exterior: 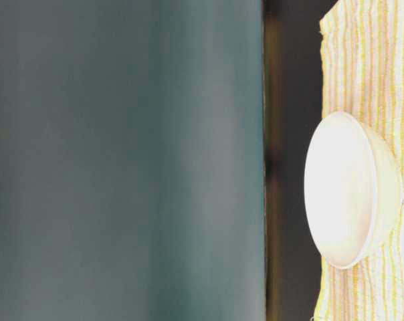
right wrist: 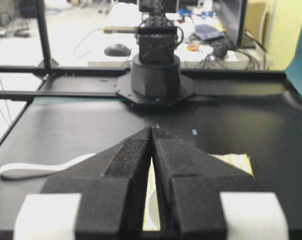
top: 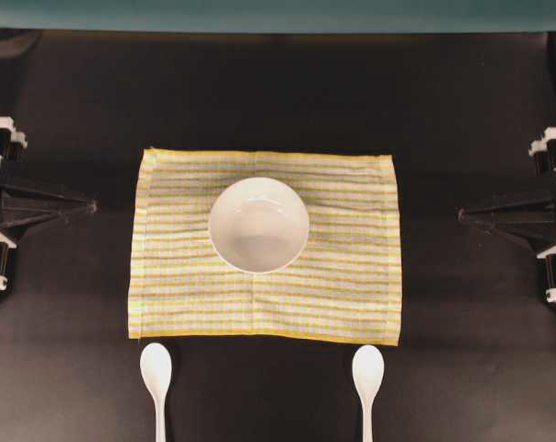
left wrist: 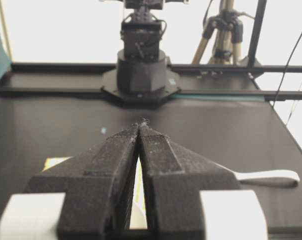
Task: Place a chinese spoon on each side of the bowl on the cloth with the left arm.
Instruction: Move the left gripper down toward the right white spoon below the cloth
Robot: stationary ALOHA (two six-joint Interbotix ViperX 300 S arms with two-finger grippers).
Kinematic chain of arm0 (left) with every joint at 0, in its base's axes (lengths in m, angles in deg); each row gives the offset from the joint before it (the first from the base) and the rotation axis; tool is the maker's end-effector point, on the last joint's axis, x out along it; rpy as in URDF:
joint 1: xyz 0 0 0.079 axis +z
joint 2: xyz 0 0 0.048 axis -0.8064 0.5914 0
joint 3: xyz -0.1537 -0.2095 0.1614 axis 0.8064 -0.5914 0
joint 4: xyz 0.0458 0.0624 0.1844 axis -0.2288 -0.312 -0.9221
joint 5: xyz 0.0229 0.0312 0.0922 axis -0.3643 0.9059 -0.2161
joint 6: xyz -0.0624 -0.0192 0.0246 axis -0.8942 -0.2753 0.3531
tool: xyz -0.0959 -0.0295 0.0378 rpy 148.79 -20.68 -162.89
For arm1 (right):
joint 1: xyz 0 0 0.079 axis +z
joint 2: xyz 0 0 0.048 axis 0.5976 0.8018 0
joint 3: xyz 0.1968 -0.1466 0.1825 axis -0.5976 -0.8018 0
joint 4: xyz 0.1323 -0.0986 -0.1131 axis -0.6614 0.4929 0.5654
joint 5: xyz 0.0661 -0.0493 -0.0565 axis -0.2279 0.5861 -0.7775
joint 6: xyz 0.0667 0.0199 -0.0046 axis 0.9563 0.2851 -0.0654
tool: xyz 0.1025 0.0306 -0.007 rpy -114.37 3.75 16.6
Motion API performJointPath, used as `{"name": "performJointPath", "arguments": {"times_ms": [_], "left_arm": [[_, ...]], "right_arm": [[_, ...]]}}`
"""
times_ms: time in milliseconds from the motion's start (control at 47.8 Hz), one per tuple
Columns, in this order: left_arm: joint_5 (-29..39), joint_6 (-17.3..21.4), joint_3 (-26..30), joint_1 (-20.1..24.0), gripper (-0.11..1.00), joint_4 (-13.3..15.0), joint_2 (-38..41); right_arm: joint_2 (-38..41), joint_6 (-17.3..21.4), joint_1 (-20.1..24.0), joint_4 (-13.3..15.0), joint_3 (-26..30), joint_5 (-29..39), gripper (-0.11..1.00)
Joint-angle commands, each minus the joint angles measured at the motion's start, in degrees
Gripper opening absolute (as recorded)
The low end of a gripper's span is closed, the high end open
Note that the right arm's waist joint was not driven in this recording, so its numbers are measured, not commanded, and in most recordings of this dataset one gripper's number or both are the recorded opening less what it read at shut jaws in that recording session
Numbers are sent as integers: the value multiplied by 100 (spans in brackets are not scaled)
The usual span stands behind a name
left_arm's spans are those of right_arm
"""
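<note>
The white bowl [top: 259, 224] sits on the striped yellow cloth [top: 352, 276] at the middle of the black table; it also appears in the table-level view as the bowl [exterior: 349, 190] on the cloth [exterior: 369, 60]. Two white chinese spoons lie off the cloth by its near edge, one [top: 156, 373] below the left corner, the other [top: 367, 373] below the right corner, handles pointing away from the cloth. My left gripper [top: 92, 207] [left wrist: 141, 123] hovers left of the cloth, shut and holding nothing. My right gripper [top: 462, 214] [right wrist: 152, 129] mirrors it on the right, shut and holding nothing. A spoon handle [left wrist: 271, 175] [right wrist: 36, 170] shows in each wrist view.
Bare black tabletop [top: 278, 92] surrounds the cloth. A teal backdrop [top: 278, 14] runs along the far edge. Each arm's base [left wrist: 141, 70] [right wrist: 156, 70] faces the other across the table. A tripod [left wrist: 223, 30] stands beyond the right side.
</note>
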Motion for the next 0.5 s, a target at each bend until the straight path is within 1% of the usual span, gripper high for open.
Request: {"name": "performJointPath", "arguments": {"times_ms": [0,42,105,126,230,335,481], "left_arm": [[299,-334,237,-158,5,-220,334],[606,-615,413,-176,5,-220,571],[914,-949,659,-185,0,-229,844],[1011,-1055,747,-193,0,-229,940],[1415,-1433,1169,-202,0,-229,1433],[1564,-1564,1441,-220,0,-229,1837],[1591,-1617,1758,-264,0,-229,2329]], "right_arm": [[35,-97,0,-9,105,-44,3],[35,-114,9,-9,105,0,3],[26,-114,0,-9,114,97,0],[35,-97,0,-9,105,141,0],[70,0,0,-9,97,404,0],[141,18,0,-9,88,642,0],[334,35,0,-35,62,879,0]]}}
